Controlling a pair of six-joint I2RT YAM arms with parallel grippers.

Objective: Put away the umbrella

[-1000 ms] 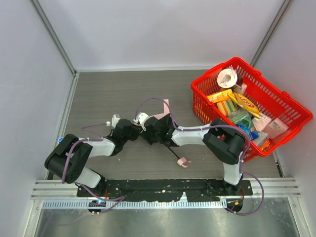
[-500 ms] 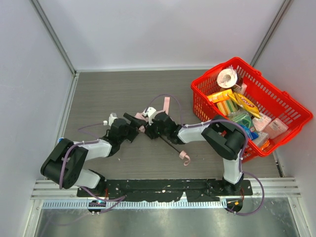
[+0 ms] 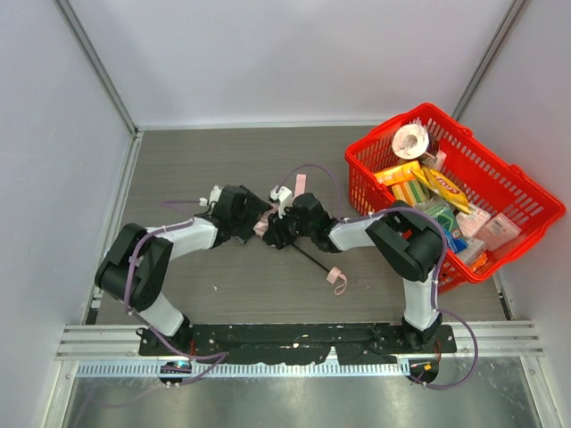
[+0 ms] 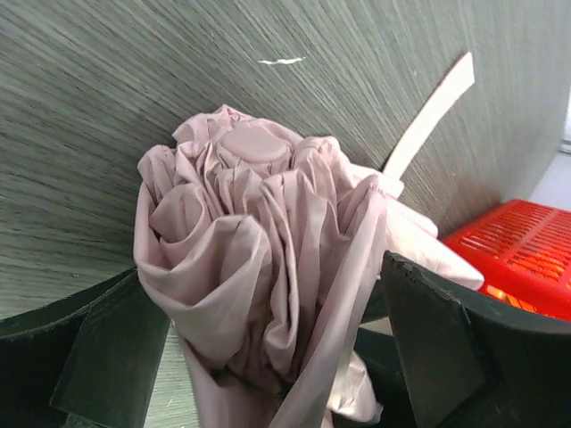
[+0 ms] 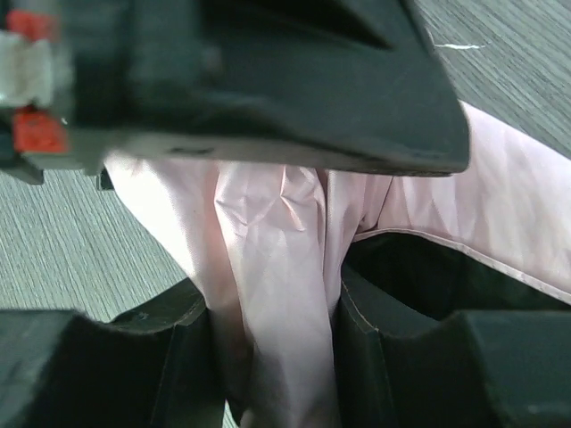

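The umbrella [image 3: 264, 228] lies mid-table, its pale pink fabric bunched between both grippers. Its thin black shaft [image 3: 312, 259] runs toward the near right and ends in the small pink handle [image 3: 337, 278]. A pink strap [image 3: 301, 184] sticks out behind. My left gripper [image 3: 252, 217] is open. In the left wrist view the folded fabric end [image 4: 241, 205] sits between its wide-spread fingers [image 4: 107, 357], with a gap on the left side. My right gripper [image 5: 272, 348] is shut on the fabric [image 5: 277, 232], both fingers pressing it. In the top view it [image 3: 275, 230] meets the bundle from the right.
A red basket [image 3: 357, 187] full of packaged goods and a tape roll stands at the right, close to the right arm's elbow, and it [image 4: 517, 241] also shows in the left wrist view. Walls enclose the table on three sides. The left gripper's black body [image 5: 268, 80] hangs just above the fabric.
The left gripper has opened and moved slightly back, so it now straddles the fabric's end. The right gripper closed onto the fabric. The umbrella's handle shifted slightly away from the arm bases.
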